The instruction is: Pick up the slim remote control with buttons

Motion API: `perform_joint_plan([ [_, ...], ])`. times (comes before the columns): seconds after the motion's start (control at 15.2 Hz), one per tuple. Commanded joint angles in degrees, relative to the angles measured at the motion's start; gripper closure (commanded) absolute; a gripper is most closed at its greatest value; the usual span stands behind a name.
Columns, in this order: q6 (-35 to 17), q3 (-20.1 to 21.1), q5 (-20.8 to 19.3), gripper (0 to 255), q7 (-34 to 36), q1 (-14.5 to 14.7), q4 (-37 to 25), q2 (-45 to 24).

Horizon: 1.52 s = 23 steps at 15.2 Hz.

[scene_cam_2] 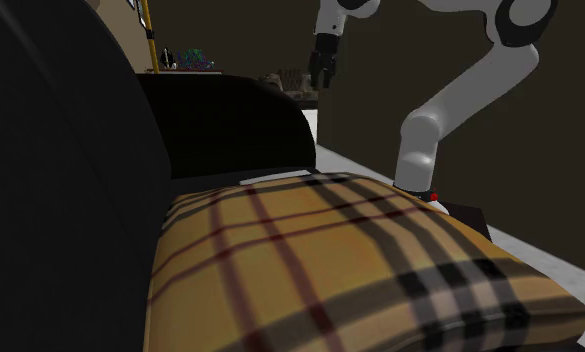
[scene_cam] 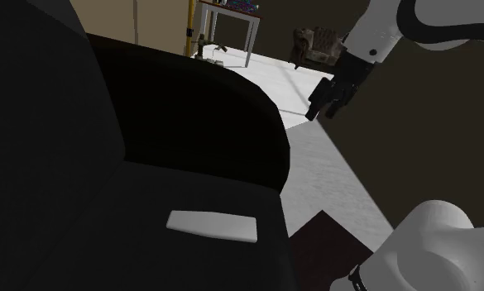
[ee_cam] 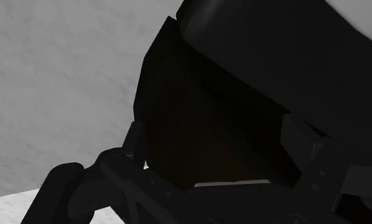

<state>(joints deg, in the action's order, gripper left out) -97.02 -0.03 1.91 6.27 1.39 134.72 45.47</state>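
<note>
The slim remote control (scene_cam: 211,225) is drawn plain white and lies flat on the black seat of a dark armchair (scene_cam: 190,116). My gripper (scene_cam: 325,107) hangs high in the air beyond the chair's arm, far from the remote, over the pale floor. It is open, with nothing between its fingers. In the second exterior view the gripper (scene_cam_2: 323,78) hangs above the chair's far arm (scene_cam_2: 230,115). In the wrist view the fingers (ee_cam: 67,184) stand apart, and a pale sliver that may be the remote (ee_cam: 232,183) shows between them under the dark chair body.
A tan plaid cushion (scene_cam_2: 330,260) lies on the seat in the second exterior view. A white-legged table (scene_cam: 232,21) with clutter and a patterned chair (scene_cam: 314,43) stand far back. Grey floor (scene_cam: 331,165) runs beside the chair; the robot's stand (scene_cam: 327,248) is at lower right.
</note>
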Motion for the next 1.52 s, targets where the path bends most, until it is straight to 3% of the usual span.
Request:
perform_joint_plan([
  [0.0, 0.0, 0.0, 0.0, 0, 0.0, 0.0, 0.0, 0.0],
  [1.45, -21.1, 14.1, 3.5, 0, -14.6, 17.3, 1.8, -26.2],
])
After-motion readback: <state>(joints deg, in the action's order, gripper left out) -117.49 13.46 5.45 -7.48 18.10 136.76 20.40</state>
